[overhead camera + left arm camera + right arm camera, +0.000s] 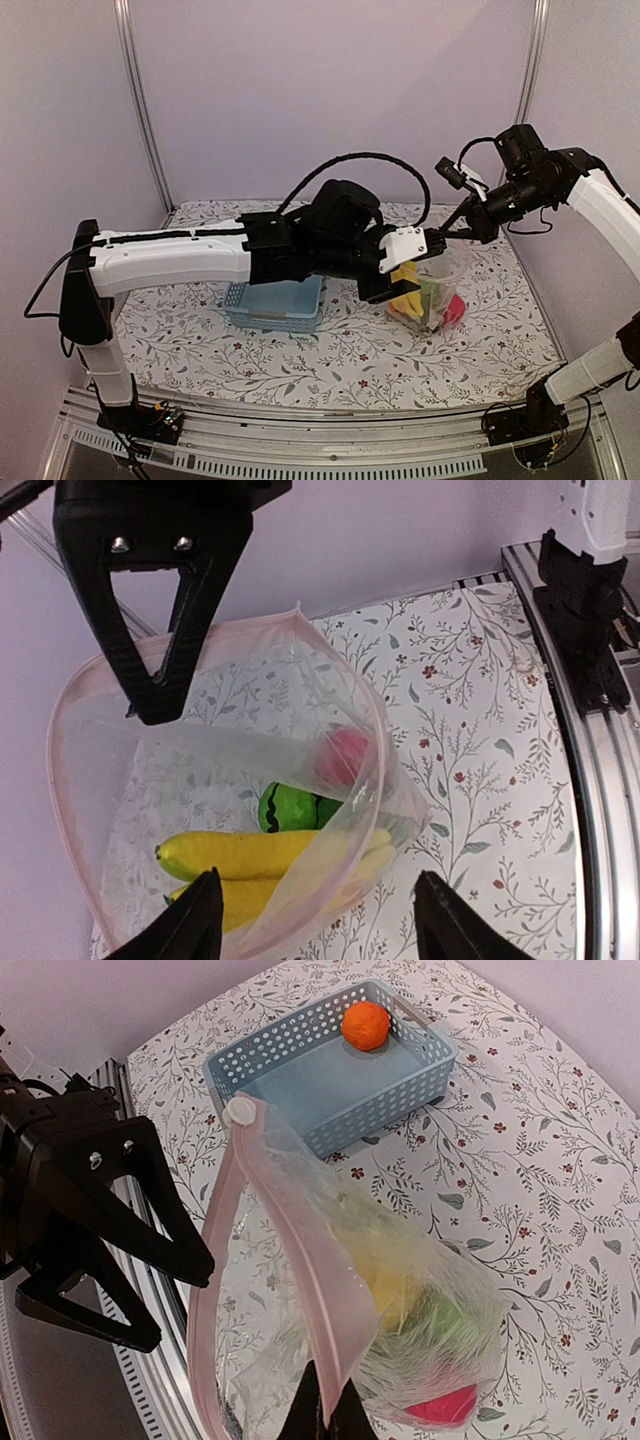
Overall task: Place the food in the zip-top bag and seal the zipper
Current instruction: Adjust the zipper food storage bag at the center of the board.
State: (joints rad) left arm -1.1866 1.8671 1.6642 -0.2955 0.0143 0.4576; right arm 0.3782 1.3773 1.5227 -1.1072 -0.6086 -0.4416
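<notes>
Left gripper [318,905] spread at my wrist view's lower edge, above the open bag [110,780], right gripper [325,1415] pinching its zipper [300,1240], bananas [250,855], green piece [290,808] and red piece [345,755] inside, orange [366,1024] alone in basket [380,1105] at upper centre, floral cloth [300,365], pale walls [320,90].

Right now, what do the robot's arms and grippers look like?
Both arms have white shells with black joints and wrists. A black cable loops over the left arm; thin black wires run by the right arm's wrist. The left gripper and right gripper each have two black tapered fingers with triangular cut-outs.
</notes>
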